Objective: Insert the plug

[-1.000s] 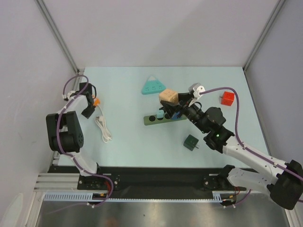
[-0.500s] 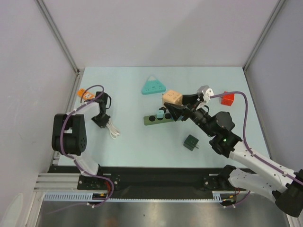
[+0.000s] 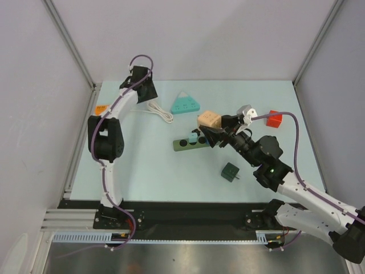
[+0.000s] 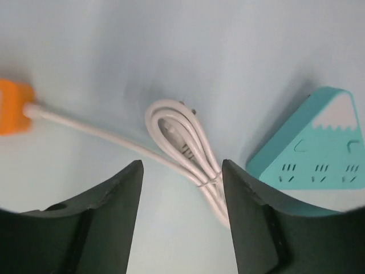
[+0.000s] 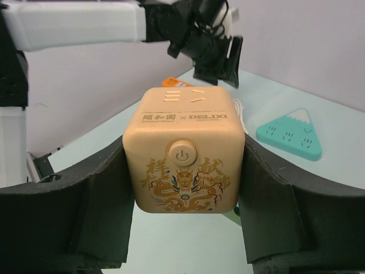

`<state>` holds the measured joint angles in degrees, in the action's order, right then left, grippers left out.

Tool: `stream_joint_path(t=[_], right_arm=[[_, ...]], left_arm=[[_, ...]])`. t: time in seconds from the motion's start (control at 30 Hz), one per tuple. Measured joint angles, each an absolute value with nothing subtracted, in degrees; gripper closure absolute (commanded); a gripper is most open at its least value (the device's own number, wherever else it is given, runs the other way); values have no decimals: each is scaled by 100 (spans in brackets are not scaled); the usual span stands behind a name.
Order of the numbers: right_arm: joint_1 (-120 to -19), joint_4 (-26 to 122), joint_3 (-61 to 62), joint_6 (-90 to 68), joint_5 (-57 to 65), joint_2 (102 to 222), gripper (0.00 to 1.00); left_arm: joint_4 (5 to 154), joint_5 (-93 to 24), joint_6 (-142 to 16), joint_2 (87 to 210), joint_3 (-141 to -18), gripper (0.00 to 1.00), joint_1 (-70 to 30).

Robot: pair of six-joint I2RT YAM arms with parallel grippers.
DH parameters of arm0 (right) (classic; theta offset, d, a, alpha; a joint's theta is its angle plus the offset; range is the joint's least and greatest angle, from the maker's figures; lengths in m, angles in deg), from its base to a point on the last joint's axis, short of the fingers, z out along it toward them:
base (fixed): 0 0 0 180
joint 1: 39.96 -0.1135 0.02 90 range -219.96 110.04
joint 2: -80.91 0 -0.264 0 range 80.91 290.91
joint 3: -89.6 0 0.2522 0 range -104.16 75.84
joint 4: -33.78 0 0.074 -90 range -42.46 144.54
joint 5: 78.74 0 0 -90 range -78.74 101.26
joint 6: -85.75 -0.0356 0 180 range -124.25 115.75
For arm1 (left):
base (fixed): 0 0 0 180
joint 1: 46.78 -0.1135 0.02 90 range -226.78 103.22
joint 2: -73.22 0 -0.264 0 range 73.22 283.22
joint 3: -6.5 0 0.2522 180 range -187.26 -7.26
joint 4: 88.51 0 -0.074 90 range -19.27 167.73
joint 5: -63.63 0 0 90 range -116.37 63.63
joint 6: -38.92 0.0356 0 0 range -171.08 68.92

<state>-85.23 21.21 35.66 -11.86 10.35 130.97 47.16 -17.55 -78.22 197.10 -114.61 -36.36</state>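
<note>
Two hands showed from above: the left hand (image 3: 145,90) near the table's far-left corner, the coiled white cord (image 3: 161,111) just beside it toward the teal socket (image 3: 185,104); the right hand (image 3: 212,123) mid-table. Left wrist: fingers (image 4: 108,217) spread, cord beneath, lying roughly along their gap — its orange end (image 4: 11,108), a socket block, off left, the teal socket at right. Right wrist: fingers pinched the tan cube socket (image 5: 183,149).

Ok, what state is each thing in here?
Beige plastic cube socket: clamped in the right pincer.
White coiled cable: bundled, lying loose, its orange socket block on the table.
Left pincer: open above that cable.
Teal triangular power strip: flat, visible sockets empty.
Dark green bar strip: flat, pale blue plug on it.
Dark green cube plug: lying loose, prongs free.
Red cube: resting alone, untouched.
</note>
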Motion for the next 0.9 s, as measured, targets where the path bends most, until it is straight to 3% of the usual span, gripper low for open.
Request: stream_joint_path(t=[0.13,0.23,0.33,0.43,0.5,0.63,0.7,0.83,0.9], right_arm=[[-8523,2184,3568,-1171,1033,13202,100],[-8521,2211,3568,-1171,1033,13213,100],[-8510,2202,3570,-1171,1033,13213,100],[-8469,2200,3574,-1171,1031,13213,100],[-8429,2191,3590,-1171,1028,13213,100],[-8303,2156,3646,-1182,987,13261,100],[-8241,2130,3653,-1204,956,13337,100],[-8136,2060,3662,-1226,915,13554,100],[-8086,2060,3662,-1239,895,13632,100]], left_arm=[[4933,-1220,-6211,19327,-11402,34,-3632],[5643,-1178,-4878,18847,-10449,22,-3811],[6397,-1148,-3610,18538,-9367,24,-4014],[6817,-1106,-2978,18914,-9402,35,-4213],[7210,-977,-2740,19238,-9549,59,-4344],[7768,-678,-2559,19907,-10213,73,-4626],[7862,-529,-2591,20228,-10698,96,-4779],[7643,-201,-2554,21078,-12296,99,-5002],[7569,-55,-2607,21222,-12495,100,-5081]])
